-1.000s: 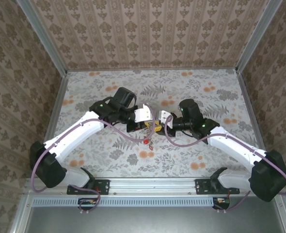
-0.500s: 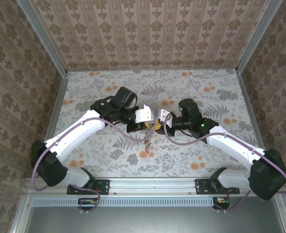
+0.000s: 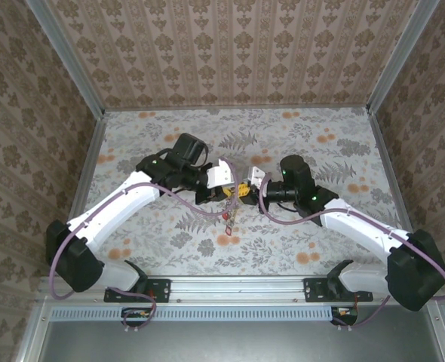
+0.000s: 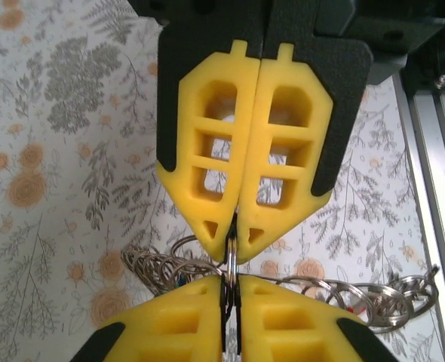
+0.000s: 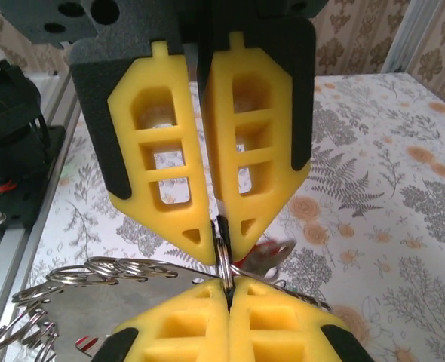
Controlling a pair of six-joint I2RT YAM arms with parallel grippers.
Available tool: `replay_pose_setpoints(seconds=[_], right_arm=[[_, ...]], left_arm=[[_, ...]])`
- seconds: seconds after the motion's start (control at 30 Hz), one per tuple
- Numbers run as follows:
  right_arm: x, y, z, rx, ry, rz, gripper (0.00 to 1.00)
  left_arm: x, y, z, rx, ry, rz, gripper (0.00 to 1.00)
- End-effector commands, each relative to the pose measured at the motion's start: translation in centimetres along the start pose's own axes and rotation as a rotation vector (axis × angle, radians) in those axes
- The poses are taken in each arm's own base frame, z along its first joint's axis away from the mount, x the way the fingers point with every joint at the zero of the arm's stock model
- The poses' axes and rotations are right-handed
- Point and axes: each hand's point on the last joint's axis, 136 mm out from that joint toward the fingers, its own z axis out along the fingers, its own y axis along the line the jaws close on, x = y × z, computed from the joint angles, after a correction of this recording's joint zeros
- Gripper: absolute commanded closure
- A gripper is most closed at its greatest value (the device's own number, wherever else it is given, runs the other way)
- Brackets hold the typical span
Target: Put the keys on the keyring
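Note:
Above the middle of the table my left gripper [image 3: 233, 191] and right gripper [image 3: 247, 190] meet tip to tip. Both are shut on the same thin metal keyring [image 4: 231, 258], seen edge-on between the two pairs of yellow fingertips. In the left wrist view my left gripper [image 4: 234, 240] pinches it from below, with the right one's fingers [image 4: 298, 320] above. The right wrist view has my right gripper [image 5: 221, 226] clamped on the keyring [image 5: 225, 260]. A key with a red head [image 5: 271, 253] hangs just behind it. A short string of rings and keys [image 3: 228, 213] dangles under the grippers.
Several linked metal split rings [image 4: 158, 264] trail off to both sides of the pinched ring [image 4: 388, 298]. The floral table [image 3: 320, 143] is walled on three sides. The aluminium rail [image 3: 237, 286] carrying the arm bases runs along the near edge.
The right gripper's fingers have closed onto the ring and it has edged up with the left gripper. The dangling string of rings has swung slightly.

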Motion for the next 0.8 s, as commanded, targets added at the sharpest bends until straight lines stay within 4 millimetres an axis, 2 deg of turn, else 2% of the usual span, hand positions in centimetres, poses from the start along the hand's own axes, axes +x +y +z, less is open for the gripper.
replay_pose_setpoints(seconds=[0.0, 0.2, 0.33, 0.37, 0.47, 0.53, 0.63, 0.7, 0.77], right_arm=[[-4.8, -0.5, -0.9, 0.04, -0.235, -0.032, 1.0], [-7.1, -1.5, -2.4, 0.118, -0.441, 0.017, 1.0], [-7.7, -1.7, -2.8, 0.13, -0.509, 0.047, 1.0], [-7.7, -1.6, -2.7, 0.117, -0.513, 0.054, 1.0], [-7.4, -0.9, -1.9, 0.054, -0.507, 0.075, 1.0], [-6.4, -0.3, -1.1, 0.022, -0.444, 0.068, 1.0], [-3.5, 0.7, 0.0, 0.015, -0.256, -0.017, 0.89], [-1.6, 0.9, 0.0, 0.019, -0.112, -0.089, 0.88], [-0.6, 0.9, -0.4, 0.028, -0.025, -0.139, 0.87]], left_arm=[[-1.5, -0.6, -0.9, 0.025, -0.136, -0.008, 0.83], [-0.4, -0.6, -0.6, 0.044, -0.153, -0.049, 0.82], [-0.3, -0.1, -0.7, 0.033, -0.17, -0.064, 0.84], [-0.6, -0.1, -0.9, 0.03, -0.182, -0.059, 0.85], [-1.4, 0.2, -1.4, 0.015, -0.219, -0.041, 0.99], [-1.8, 0.5, -1.9, -0.006, -0.231, -0.03, 1.0], [-2.0, 0.7, -2.6, -0.04, -0.227, -0.018, 1.0], [-1.8, 0.8, -2.9, -0.06, -0.202, -0.021, 1.0], [-1.5, 0.9, -3.0, -0.073, -0.174, -0.025, 1.0]])
